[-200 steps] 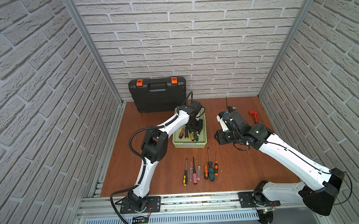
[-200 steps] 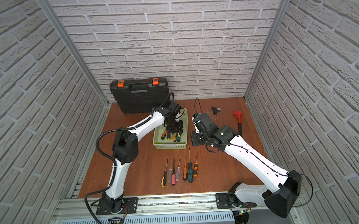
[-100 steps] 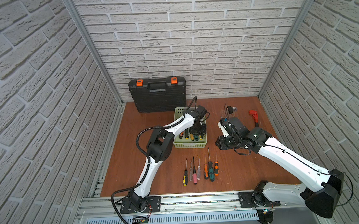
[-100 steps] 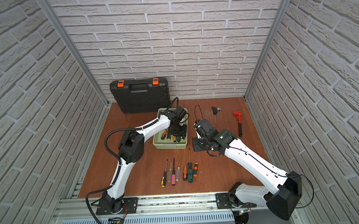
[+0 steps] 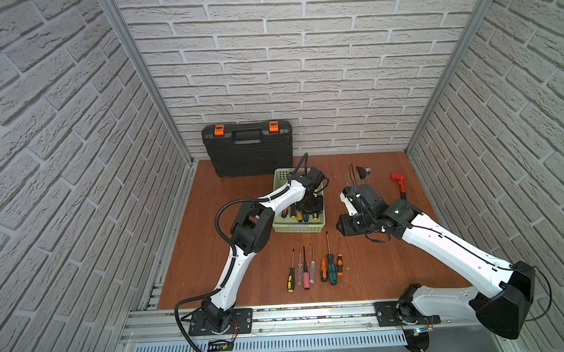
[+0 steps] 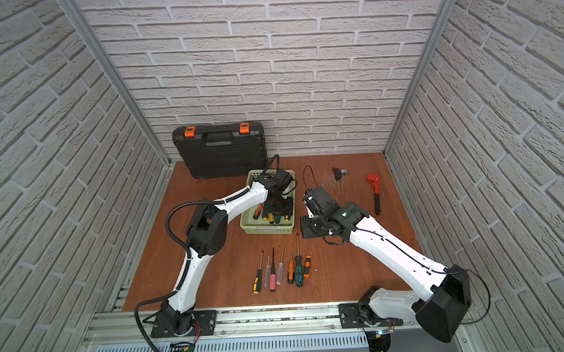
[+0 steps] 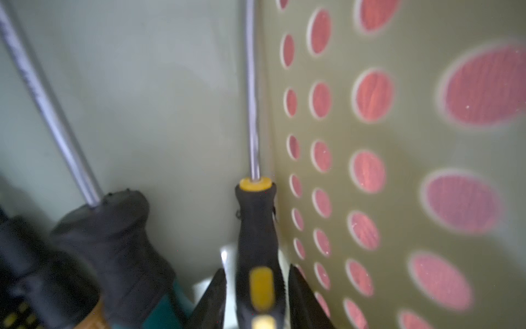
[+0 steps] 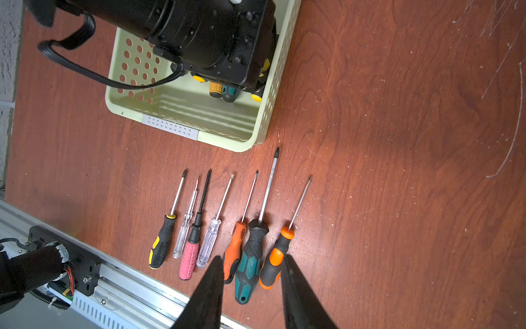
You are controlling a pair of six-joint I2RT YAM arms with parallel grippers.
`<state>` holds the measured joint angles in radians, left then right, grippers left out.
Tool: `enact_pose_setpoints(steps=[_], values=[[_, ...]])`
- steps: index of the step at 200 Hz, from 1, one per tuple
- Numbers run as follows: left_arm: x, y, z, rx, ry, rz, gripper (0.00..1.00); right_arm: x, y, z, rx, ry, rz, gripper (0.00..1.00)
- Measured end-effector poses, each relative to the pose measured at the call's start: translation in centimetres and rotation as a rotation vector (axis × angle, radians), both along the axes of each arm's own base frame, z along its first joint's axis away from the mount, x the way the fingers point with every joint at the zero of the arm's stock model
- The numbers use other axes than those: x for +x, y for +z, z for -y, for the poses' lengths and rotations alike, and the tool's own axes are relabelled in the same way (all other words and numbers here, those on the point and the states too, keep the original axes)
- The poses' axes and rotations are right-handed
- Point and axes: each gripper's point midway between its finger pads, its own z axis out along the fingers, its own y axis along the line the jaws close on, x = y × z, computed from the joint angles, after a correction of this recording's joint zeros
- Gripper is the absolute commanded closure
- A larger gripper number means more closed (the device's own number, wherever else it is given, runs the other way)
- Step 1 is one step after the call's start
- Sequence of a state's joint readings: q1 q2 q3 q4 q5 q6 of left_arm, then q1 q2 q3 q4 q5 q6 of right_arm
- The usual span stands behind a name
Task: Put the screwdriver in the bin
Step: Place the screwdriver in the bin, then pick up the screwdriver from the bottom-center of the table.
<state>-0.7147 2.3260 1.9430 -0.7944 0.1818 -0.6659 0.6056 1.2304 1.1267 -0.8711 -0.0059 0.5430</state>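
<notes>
Release step: left claw (image 7: 256, 269), jaws slightly parted about the screwdriver (image 7: 256, 222) in the bin (image 7: 412, 136), should next lift clear; right claw (image 8: 252, 257) apart, empty.

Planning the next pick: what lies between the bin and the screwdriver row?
Only a narrow strip of bare table separates bin and screwdrivers, seen in the right wrist view. The longest one's tip almost reaches the bin.

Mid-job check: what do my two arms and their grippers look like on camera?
The left arm and right arm share white link shells and black joint housings. A black ribbed conduit loops beside the left arm; a thin black cable runs along the right. The left gripper and right gripper have black, tapered fingers.
</notes>
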Motion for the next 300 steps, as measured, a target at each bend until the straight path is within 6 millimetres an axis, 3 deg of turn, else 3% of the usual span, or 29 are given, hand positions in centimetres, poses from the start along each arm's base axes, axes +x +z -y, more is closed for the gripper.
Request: enact_pose_setpoints(steps=[21, 38, 63, 86, 103, 124, 155, 182, 227, 300], values=[[-0.3, 0.4, -0.4, -0.001, 0.004, 0.006, 0.61, 0.0, -0.3, -0.1, -0.001, 0.002, -0.01, 0.64], [-0.5, 2.0, -0.8, -0.017, 0.013, 0.025, 0.62, -0.1, -0.4, -0.2, 0.003, 0.002, -0.019, 0.64], [-0.8, 6.2, -1.4, -0.083, 0.02, 0.097, 0.61, -0.3, -0.8, -0.2, 0.014, -0.017, -0.038, 0.63], [-1.6, 10.8, -2.4, -0.15, 0.015, 0.183, 0.62, -1.2, -2.5, 0.2, 0.001, -0.047, -0.09, 0.56], [-2.9, 14.0, -4.0, -0.173, 0.001, 0.257, 0.6, -2.2, -4.0, 0.7, -0.02, -0.076, -0.138, 0.51], [-5.1, 16.0, -7.0, -0.169, 0.0, 0.317, 0.57, -3.7, -6.1, 1.2, -0.04, -0.113, -0.202, 0.46], [-8.7, 16.0, -12.0, -0.156, 0.057, 0.341, 0.51, -5.4, -8.3, 1.3, -0.062, -0.159, -0.274, 0.46], [-10.6, 14.9, -14.8, -0.155, 0.13, 0.334, 0.5, -5.8, -9.8, 0.6, -0.094, -0.17, -0.316, 0.46], [-12.0, 13.5, -16.9, -0.146, 0.208, 0.33, 0.5, -6.0, -12.1, -0.3, -0.129, -0.187, -0.359, 0.46], [-12.0, 14.8, -18.6, -0.152, 0.265, 0.378, 0.5, -6.2, -14.6, -0.1, -0.179, -0.195, -0.39, 0.49]])
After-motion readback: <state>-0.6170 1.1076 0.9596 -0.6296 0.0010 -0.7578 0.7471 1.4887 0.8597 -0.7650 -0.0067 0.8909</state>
